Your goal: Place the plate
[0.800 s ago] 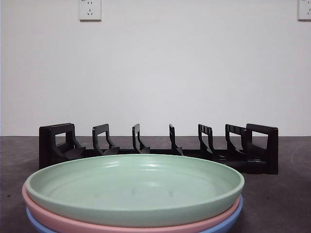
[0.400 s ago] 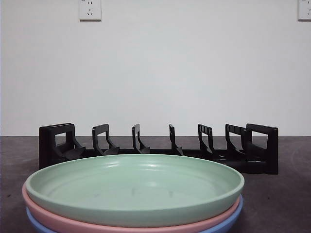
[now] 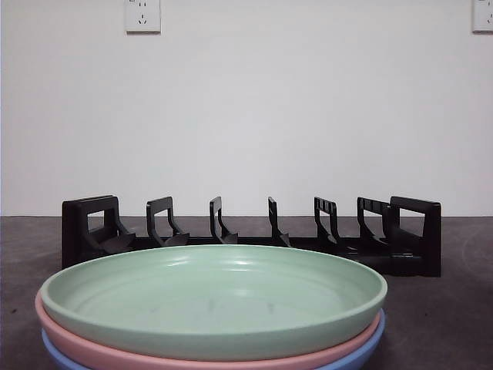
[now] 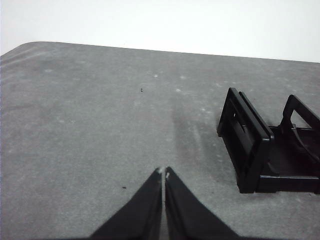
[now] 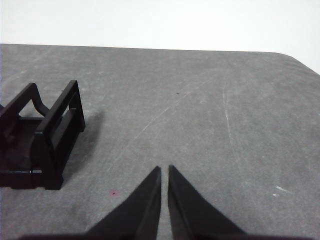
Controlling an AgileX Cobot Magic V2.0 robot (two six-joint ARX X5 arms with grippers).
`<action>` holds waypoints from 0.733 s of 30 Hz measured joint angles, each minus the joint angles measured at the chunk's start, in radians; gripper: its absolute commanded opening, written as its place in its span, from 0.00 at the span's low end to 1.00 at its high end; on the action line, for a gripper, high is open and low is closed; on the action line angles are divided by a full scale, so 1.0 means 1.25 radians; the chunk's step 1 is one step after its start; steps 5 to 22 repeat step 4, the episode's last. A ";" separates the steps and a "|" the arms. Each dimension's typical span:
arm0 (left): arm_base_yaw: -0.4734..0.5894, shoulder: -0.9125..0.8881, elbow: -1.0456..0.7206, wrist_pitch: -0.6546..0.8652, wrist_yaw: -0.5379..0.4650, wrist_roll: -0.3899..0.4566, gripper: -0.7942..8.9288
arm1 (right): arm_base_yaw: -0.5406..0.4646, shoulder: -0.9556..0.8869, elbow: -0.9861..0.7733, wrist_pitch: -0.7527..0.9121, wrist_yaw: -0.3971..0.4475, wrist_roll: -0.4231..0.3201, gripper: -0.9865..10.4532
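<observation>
A green plate [image 3: 212, 297] lies on top of a pink plate [image 3: 154, 356] and a blue plate [image 3: 362, 351], stacked near the camera in the front view. Behind the stack stands an empty black dish rack [image 3: 250, 235] with several upright dividers. Neither arm shows in the front view. My left gripper [image 4: 163, 172] is shut and empty over bare table beside one end of the rack [image 4: 260, 150]. My right gripper [image 5: 164, 169] is shut and empty over bare table beside the rack's other end [image 5: 42, 137]. The plates are out of both wrist views.
The grey table [image 3: 454, 308] stretches to a white wall with two sockets [image 3: 142, 15]. Rounded table corners show in the left wrist view [image 4: 30, 47] and in the right wrist view [image 5: 295, 57].
</observation>
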 measured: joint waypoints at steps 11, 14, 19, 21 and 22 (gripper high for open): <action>0.000 0.000 0.000 0.000 0.000 0.000 0.09 | 0.000 0.000 0.000 0.000 0.000 0.000 0.11; 0.000 0.000 0.000 0.000 0.000 0.000 0.09 | 0.000 0.000 0.000 0.000 0.000 0.000 0.11; 0.000 0.000 0.000 0.000 0.000 0.000 0.09 | 0.000 0.000 0.000 0.000 0.000 0.000 0.11; 0.000 0.000 0.000 0.000 0.000 0.000 0.09 | 0.000 0.000 0.000 0.000 0.000 0.000 0.11; 0.000 0.000 0.000 0.000 0.000 0.000 0.09 | 0.000 0.000 0.000 0.000 0.000 0.000 0.11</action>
